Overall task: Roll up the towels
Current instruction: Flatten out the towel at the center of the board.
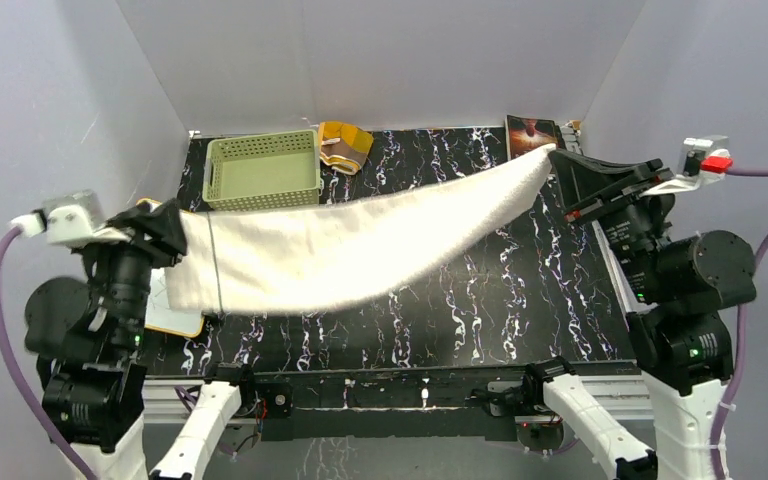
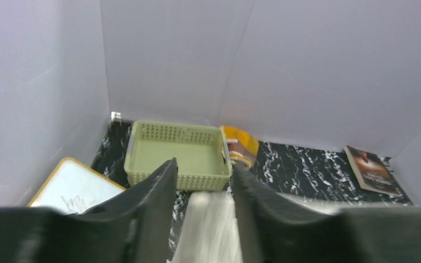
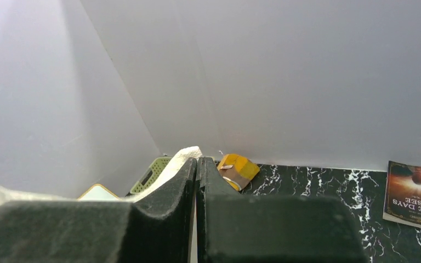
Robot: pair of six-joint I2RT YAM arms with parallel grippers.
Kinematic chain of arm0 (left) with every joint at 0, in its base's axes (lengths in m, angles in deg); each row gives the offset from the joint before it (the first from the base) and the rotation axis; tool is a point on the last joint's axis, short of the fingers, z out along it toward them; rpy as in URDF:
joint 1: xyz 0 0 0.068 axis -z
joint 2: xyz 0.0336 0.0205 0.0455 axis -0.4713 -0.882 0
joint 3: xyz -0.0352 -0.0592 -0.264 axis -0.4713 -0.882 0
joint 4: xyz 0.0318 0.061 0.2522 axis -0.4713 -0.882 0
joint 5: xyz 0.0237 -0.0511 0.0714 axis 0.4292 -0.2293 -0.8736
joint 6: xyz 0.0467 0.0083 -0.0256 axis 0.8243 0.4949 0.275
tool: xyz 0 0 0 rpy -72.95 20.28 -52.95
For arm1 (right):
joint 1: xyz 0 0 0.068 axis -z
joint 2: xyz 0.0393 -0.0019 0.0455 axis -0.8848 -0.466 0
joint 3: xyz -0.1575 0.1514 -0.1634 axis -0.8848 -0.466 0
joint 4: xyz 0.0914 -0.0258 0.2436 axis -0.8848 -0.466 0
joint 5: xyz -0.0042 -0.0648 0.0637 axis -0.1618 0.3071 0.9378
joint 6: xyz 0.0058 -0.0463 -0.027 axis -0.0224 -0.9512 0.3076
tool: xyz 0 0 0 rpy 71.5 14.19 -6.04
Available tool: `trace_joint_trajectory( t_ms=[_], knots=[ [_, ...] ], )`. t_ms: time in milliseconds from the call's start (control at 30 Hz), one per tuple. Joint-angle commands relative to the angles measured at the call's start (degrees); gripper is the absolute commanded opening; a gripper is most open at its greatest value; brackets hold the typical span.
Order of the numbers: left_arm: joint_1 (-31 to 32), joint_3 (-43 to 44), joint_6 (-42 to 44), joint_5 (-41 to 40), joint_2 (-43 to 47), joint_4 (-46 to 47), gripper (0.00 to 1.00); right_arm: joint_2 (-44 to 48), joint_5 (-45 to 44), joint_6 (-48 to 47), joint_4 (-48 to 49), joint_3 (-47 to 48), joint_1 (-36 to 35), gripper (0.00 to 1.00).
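The white towel (image 1: pixel 360 250) is stretched as a long sagging strip above the table (image 1: pixel 520 300). Its far right end is pinched in the clenched right gripper (image 1: pixel 557 155). Its left end lies in the left gripper (image 1: pixel 173 228), whose jaws are seen parted in the left wrist view, with the cloth loose in the gap. The step in hand is judged to be the laying out of the strip flat, so that it can be rolled from one end. This is best done if the cloth is lowered evenly onto the bare marbled surface and kept taut along its length, so that no fold is trapped. It should also be kept off the green basket (image 1: pixel 263 195) and the board (image 1: pixel 182 320) under the left arm, and the right end should be let go only once the strip is borne by the table. The patterned towel (image 1: pixel 344 146) is set at the back just beside the basket, bundled up, though how neatly it is rolled cannot be made out. Whether the left pads touch the cloth at all is lost in blur. The towel's left edge is partly hidden behind the left arm, and the book (image 1: pixel 532 133) at the back right is partly covered by the towel's end and the right gripper.
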Motion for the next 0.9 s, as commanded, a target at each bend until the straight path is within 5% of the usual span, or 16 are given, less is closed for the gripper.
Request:
trace_joint_trajectory(
  t_ms=[0, 67, 167, 233, 400, 533, 700, 867],
  knots=[
    [-0.3, -3.1, -0.6, -6.8, -10.4, -10.9, 0.62, -4.6, -1.1, -0.2, -3.5, -3.6, 0.3, 0.0],
    [-0.2, -4.6, 0.0, -4.9, -16.4, -12.4, 0.7, -6.0, -2.2, 0.4, -3.9, -6.0, 0.3, 0.0],
    [-0.3, -9.5, 0.4, 0.0, -24.0, -8.1, 0.27, -8.0, -4.0, 1.8, -3.5, -11.1, 0.3, 0.0],
    [-0.3, -11.6, -0.2, 2.5, -28.1, -4.7, 0.21, -10.0, -4.9, 2.9, -3.6, -14.1, 0.3, 0.0],
    [-0.3, -13.5, -2.5, 14.0, -33.8, -3.7, 0.44, -19.1, -7.9, 2.8, -7.2, -16.8, 0.3, 0.0],
    [3.2, -25.4, -8.8, 27.4, -31.5, -0.6, 0.58, -24.3, -12.1, 1.5, -6.9, -15.3, 0.5, 0.0],
    [15.1, -40.2, -18.8, 24.0, -26.2, 4.8, 0.63, -35.5, -8.5, 3.1, -5.7, -8.8, 9.4, 0.0],
    [19.6, -41.8, -22.8, 25.3, -31.3, 10.5, 0.65, -50.0, -8.9, 13.7, -5.7, 0.9, 22.0, 0.0]
  ],
)
